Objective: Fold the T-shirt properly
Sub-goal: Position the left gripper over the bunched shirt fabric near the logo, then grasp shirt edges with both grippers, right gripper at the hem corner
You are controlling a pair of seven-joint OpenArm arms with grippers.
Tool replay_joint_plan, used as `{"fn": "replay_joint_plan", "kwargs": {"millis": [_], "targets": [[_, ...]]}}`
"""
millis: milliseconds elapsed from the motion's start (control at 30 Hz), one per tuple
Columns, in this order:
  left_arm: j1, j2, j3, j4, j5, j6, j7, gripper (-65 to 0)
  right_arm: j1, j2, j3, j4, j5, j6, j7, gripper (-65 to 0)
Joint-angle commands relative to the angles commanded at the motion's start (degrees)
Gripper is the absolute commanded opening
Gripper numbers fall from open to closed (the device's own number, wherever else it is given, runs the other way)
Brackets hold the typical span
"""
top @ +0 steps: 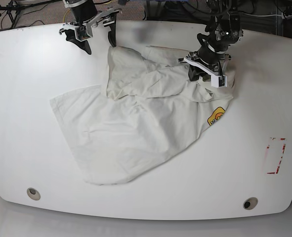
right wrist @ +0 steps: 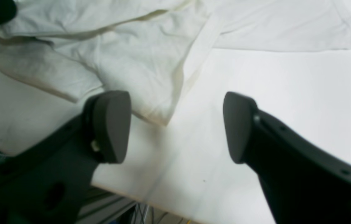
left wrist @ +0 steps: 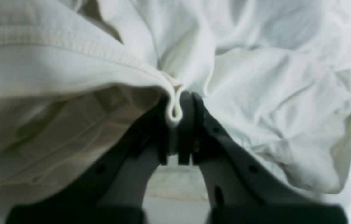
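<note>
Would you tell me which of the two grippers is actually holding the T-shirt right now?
The left gripper: it is shut on a fold of the T-shirt, while the right gripper hangs open over the table.

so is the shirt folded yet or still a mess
Not folded. The T-shirt lies crumpled and spread unevenly on the table, with the left gripper pinching a hem; the right gripper is open.

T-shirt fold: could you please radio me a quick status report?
Left gripper shut on a hemmed fold of the T-shirt. Right gripper open, empty, above bare table beside the cloth. Shirt crumpled, unfolded. Nothing in the way.
</note>
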Motion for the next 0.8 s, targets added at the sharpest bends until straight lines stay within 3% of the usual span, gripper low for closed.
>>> {"fn": "replay_joint_plan", "kwargs": {"millis": [200,500,800], "targets": [[2.8,-0.1,-0.1,2.6,0.0,-3.7,0.0,-65.0,4.6,-0.2,3.0,0.0,0.1,0.00,-1.5,-20.6],[6.4,-3.5,-0.3,3.3,-0.1,-7.6,0.0,-65.0,17.0,-0.2,7.5,0.0,0.1,0.35,-14.0,-19.7],[8.6,-3.7,-5.1,3.5,-2.8,-12.1,0.0,-65.0,30.5,0.4,13.1,-2.8,0.1,0.53,-27.3,-19.5]]}}
